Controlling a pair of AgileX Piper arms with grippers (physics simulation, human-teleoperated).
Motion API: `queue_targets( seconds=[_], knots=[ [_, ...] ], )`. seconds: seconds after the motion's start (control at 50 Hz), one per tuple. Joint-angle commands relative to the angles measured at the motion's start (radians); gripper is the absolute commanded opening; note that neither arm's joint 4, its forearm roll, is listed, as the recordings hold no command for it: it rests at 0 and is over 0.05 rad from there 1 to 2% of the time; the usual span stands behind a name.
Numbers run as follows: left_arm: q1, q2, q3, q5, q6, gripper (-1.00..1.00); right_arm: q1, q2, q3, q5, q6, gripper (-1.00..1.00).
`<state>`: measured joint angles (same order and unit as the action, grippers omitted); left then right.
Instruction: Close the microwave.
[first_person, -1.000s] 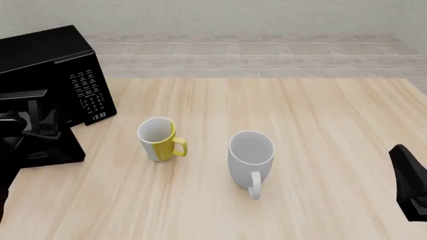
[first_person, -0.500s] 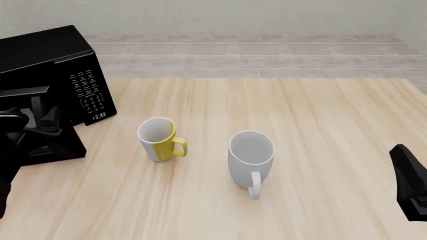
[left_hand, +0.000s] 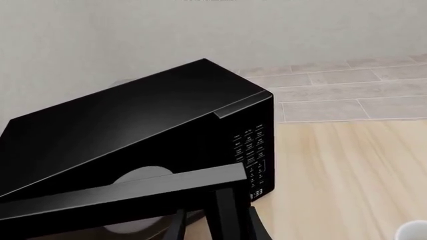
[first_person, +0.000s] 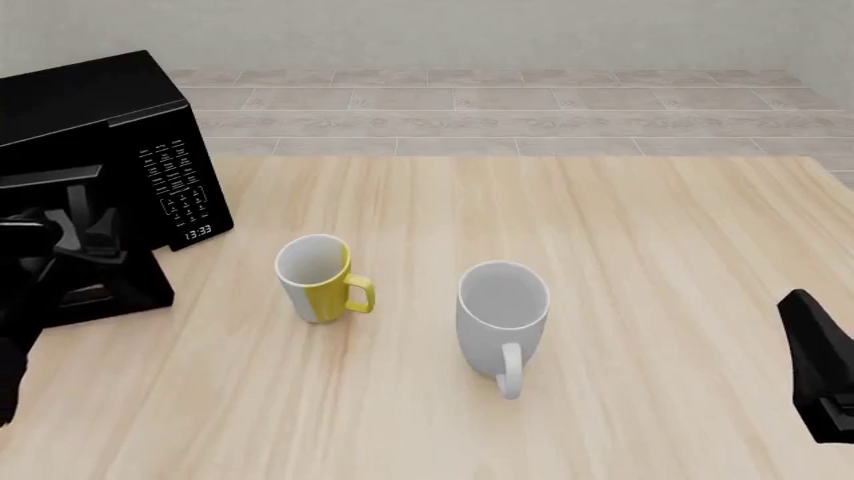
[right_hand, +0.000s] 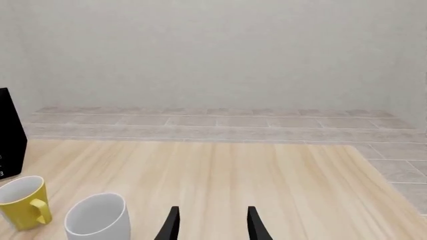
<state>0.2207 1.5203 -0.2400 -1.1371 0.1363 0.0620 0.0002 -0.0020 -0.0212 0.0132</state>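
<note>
Since a second ago the left end effector (first_person: 83, 238) and the open microwave door (first_person: 94, 285) have shifted slightly toward the oven body, the door's outer corner now a little nearer the keypad side. The microwave (first_person: 100, 130) sits at the far left of the table (first_person: 641, 250), its white-lettered keypad (first_person: 174, 180) and small clock (first_person: 198, 232) facing the mugs. Its door is still partly open; in the left wrist view the door's top edge (left_hand: 127, 192) crosses in front of the pale turntable (left_hand: 137, 180). The left end effector is against the door, but whether its fingers are spread or pressed together cannot be told. A yellow-and-white mug (first_person: 318, 278) stands near the microwave, with a white mug (first_person: 503, 312) just beside it toward the right. The right end effector (right_hand: 211, 224) hangs over the table's near right part, fingers spread and holding nothing.
</note>
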Motion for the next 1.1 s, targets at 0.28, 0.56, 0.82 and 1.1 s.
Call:
queue_targets(
  seconds=[0.28,0.56,0.82,1.1],
  knots=[
    [0.040,0.133,-0.062,0.000,0.020,1.00,0.007,0.000,0.001,0.007,-0.005,1.00],
    [0.048,0.150,-0.087,0.010,0.018,1.00,0.005,0.000,0.002,0.012,-0.005,1.00],
    [0.056,0.169,-0.102,0.007,0.020,1.00,0.004,0.000,0.002,0.012,-0.003,1.00],
    [0.057,0.176,-0.122,0.025,0.019,1.00,0.003,0.000,0.002,0.015,0.000,1.00]
  ],
)
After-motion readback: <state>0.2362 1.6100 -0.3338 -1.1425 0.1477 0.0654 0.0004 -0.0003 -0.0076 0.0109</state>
